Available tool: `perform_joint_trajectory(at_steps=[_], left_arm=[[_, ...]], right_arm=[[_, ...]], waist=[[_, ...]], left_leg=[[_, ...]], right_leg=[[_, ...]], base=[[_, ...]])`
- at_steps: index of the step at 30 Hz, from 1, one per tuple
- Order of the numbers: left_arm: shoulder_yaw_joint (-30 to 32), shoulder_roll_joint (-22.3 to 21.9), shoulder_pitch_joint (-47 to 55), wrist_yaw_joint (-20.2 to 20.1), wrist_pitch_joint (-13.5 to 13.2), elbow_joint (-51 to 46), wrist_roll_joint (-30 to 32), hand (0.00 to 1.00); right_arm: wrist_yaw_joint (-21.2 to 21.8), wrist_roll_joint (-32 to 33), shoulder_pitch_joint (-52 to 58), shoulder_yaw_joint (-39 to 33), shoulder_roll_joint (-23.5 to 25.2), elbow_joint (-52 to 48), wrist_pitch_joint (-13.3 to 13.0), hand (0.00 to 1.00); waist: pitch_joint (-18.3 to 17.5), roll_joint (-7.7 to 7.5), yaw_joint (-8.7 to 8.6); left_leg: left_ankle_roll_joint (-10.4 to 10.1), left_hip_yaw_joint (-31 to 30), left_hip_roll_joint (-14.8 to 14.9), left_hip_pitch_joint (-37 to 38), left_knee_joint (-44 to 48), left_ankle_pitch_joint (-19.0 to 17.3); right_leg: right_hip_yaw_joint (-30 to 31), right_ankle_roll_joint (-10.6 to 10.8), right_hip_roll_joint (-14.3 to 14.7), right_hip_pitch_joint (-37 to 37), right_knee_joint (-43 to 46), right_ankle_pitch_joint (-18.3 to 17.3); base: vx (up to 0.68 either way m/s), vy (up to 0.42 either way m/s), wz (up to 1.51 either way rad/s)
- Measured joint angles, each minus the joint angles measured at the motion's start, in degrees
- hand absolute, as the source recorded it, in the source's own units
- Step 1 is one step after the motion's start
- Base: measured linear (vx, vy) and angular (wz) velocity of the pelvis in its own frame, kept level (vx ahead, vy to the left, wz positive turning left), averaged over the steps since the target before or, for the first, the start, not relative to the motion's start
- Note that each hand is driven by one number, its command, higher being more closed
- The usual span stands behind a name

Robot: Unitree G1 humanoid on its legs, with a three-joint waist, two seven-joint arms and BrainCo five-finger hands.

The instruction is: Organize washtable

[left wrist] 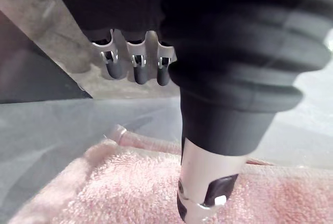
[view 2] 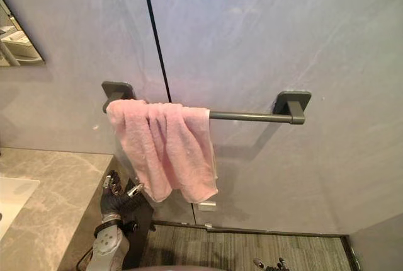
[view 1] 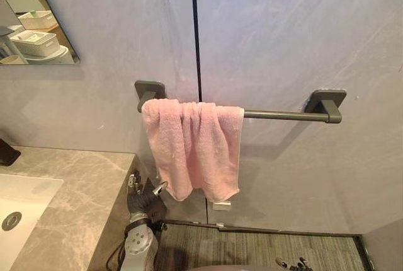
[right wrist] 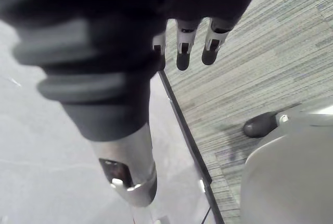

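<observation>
Marble countertop [view 1: 82,176] at left; left hand [view 1: 143,200] beside its edge, fingers relaxed, holding nothing (thumb near the hem). Pink towel [view 1: 192,148] drapes the left end of the wall rail [view 1: 283,115]. Right hand [right wrist: 183,54] hangs loosely open, empty.

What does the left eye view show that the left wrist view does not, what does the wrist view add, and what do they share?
Left eye view adds: the towel bar, the mirror, the sink, and the right hand low down. Left wrist view adds: the pink towel close up, its looped pile plain. Shared: that towel and the open left hand near its lower edge.
</observation>
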Motion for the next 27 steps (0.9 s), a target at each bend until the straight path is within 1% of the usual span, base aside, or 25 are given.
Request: perform_joint_trajectory(at_steps=[9,12,16,18,24,27], left_arm=[[-0.52,3.29,-2.09,0.0,0.08,1.14,4.26,0.0],[-0.48,3.96,-2.59,0.0,0.17,2.62,4.26,0.0],[-0.45,4.59,-3.59,-0.12,0.27,4.18,4.25,0.0],[-0.49,5.0,-4.09,-0.7,0.33,4.58,4.26,0.0],[-0.73,5.87,-4.23,-1.26,0.42,4.65,4.26,0.0],[-2.12,6.4,-4.35,-1.3,0.42,5.25,4.29,0.0]], right_arm=[[0.12,-0.5,-0.17,-0.04,-0.49,0.9,0.04,0.0],[0.15,-0.54,-0.16,-0.03,-0.65,0.92,0.06,0.0],[0.19,-0.54,-0.83,-0.18,-1.52,1.46,0.15,0.0],[0.22,-0.55,-1.21,-0.35,-1.51,1.47,0.16,0.0],[0.33,-0.6,-1.68,-0.46,-1.49,2.45,0.19,0.0],[0.36,-0.62,-1.7,-0.55,-1.51,2.47,0.19,0.0]], waist=[[0.01,0.08,-0.27],[0.02,0.12,-0.38],[0.01,0.1,-1.52],[0.04,0.11,-1.76],[0.01,0.21,-1.65],[-0.01,0.25,-1.69]], left_leg=[[-0.01,0.16,-0.14,-0.01,-0.03,-0.02],[-0.02,0.37,-0.14,-0.01,-0.15,-0.04],[-0.06,0.6,-0.19,-0.67,-0.27,-0.1],[-0.09,0.63,-0.2,-0.9,-0.28,-0.13],[-0.08,0.43,-0.26,-1.14,-0.29,-0.26],[-0.11,0.37,-0.26,-1.19,-0.29,-0.29]], right_leg=[[0.7,-0.11,-0.04,-0.13,-0.14,0.1],[1.06,-0.13,0.01,-0.27,-0.28,0.14],[1.45,-0.12,0.02,-1.25,-0.29,0.15],[1.69,-0.1,0.05,-1.55,-0.39,0.2],[1.94,-0.1,0.08,-1.54,-1.23,0.48],[1.95,-0.11,0.08,-1.55,-1.28,0.56]], base=[[-0.02,-0.008,-0.01],[-0.02,-0.015,-0.05],[-0.01,-0.018,-0.04],[0.01,-0.018,-0.07],[0.0,-0.006,-0.02],[-0.02,-0.015,0.0]])
